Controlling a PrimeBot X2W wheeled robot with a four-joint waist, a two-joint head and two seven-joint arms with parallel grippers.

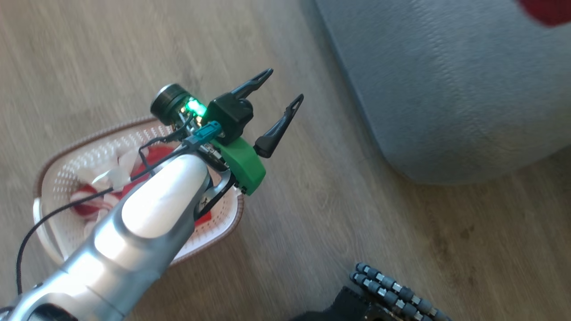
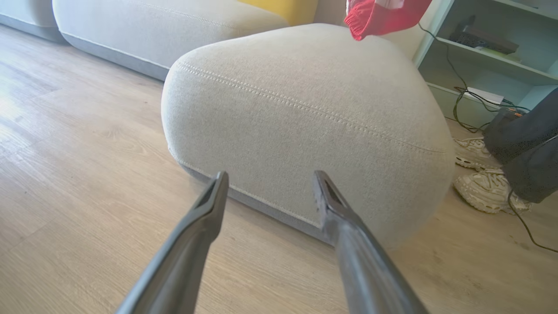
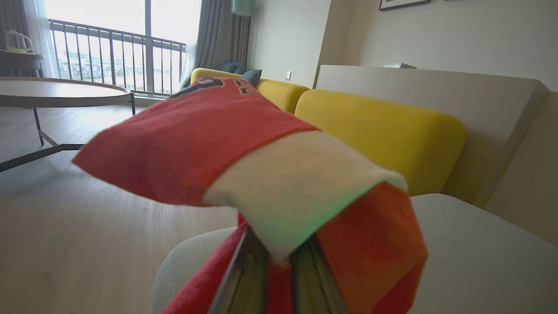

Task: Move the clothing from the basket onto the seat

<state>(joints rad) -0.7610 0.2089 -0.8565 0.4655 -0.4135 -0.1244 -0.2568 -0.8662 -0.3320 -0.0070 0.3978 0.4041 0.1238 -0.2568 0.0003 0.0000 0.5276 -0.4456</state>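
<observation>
Left hand [image 1: 286,83]: fingers spread wide, held over the wood floor [image 1: 312,214] between the basket [image 1: 58,178] and the seat [image 1: 446,89], pointing at the seat's rounded, stitched edge.

Right hand [image 3: 272,279]: fingers pressed together, pinching the red jersey [image 3: 196,144] over the seat's top; whether the jersey touches the seat cannot be told.

Red and white garments [image 1: 89,203] lie in the basket, which stands on the floor.

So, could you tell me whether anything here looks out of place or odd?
Nothing looks spilled or damaged. The one oddity: trailing cables clutter the floor beside the seat. A red-and-white garment is held in the shut right gripper; more clothing sits in the basket.
</observation>
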